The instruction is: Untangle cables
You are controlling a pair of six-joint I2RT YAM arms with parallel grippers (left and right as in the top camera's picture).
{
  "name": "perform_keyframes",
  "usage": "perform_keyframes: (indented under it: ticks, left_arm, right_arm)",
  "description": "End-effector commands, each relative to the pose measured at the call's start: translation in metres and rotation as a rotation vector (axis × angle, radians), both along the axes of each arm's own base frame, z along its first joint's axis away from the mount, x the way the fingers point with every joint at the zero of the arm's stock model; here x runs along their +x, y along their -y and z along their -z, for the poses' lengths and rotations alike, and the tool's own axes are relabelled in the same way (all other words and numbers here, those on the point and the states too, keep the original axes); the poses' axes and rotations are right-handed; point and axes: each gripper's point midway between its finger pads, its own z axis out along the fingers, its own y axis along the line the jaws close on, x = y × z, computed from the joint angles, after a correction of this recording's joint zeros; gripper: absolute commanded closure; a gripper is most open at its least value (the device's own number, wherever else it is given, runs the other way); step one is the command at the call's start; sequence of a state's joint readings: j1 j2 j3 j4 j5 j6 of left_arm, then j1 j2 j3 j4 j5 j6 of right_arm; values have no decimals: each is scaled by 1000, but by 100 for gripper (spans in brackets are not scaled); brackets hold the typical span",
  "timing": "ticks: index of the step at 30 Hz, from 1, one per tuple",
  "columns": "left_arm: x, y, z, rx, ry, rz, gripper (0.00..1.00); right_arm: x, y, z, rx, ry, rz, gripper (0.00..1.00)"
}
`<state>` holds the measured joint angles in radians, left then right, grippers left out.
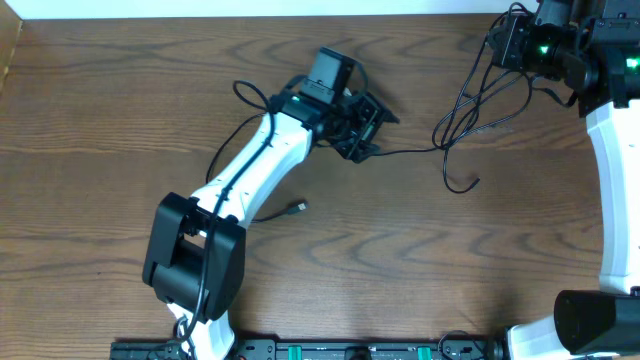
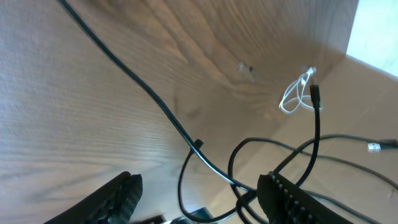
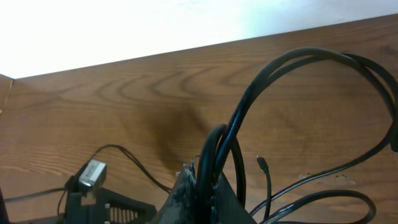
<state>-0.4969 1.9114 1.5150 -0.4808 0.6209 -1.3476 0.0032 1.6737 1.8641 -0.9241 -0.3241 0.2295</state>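
Note:
Thin black cables (image 1: 455, 120) hang in loops from my right gripper (image 1: 507, 42) at the far right of the table, and one loose end (image 1: 470, 185) lies on the wood. In the right wrist view my right gripper (image 3: 208, 177) is shut on a bundle of black cables (image 3: 249, 99). One black cable runs left to my left gripper (image 1: 365, 135). In the left wrist view my left gripper (image 2: 199, 190) is open, with black cables (image 2: 149, 93) passing between its fingers. The thin white cable (image 2: 297, 96) is bunched further off. A plug end (image 1: 299, 207) lies beside the left arm.
The wooden table (image 1: 400, 260) ends at a white wall strip along the back edge (image 1: 250, 10). A black rail (image 1: 330, 350) runs along the front edge. The left arm (image 1: 240, 180) lies diagonally across the left middle, and the right arm (image 1: 615, 180) stands along the right edge.

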Motion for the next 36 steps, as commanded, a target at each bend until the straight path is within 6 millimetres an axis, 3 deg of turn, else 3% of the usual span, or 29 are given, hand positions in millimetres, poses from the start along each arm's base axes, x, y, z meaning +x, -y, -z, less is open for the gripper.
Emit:
perform_keyframes:
  ticks: [1,5,13,22,25,29,31,36]
  left_arm:
    - [9,-1,9,10,-100,-166,35]
    - [14,22,10,-74,-83,-113,35]
    - [-5,69,39,-180,-204,-12,40]
    - [-14,78,44,-162,-201,4,46]
    - [-14,77,44,-162,-201,1,54]
    - [-13,77,44,-160,-199,-1,72]
    - [-13,76,45,-155,-191,3,92]
    - [2,66,52,-68,40,110,93]
  right_arm:
    - [-1,-3,-2,-6,6,-14,99]
    - [-1,-2,-1,-10,3,-9,99]
    - [-1,1,0,-23,-2,4,99]
    - [-1,3,1,-33,-6,15,99]
    - [-2,3,1,-33,-6,15,99]
    - [-2,3,2,-33,-9,15,99]
    - [-2,3,2,-33,-11,15,99]
    - [-3,4,3,-42,-9,8,99]
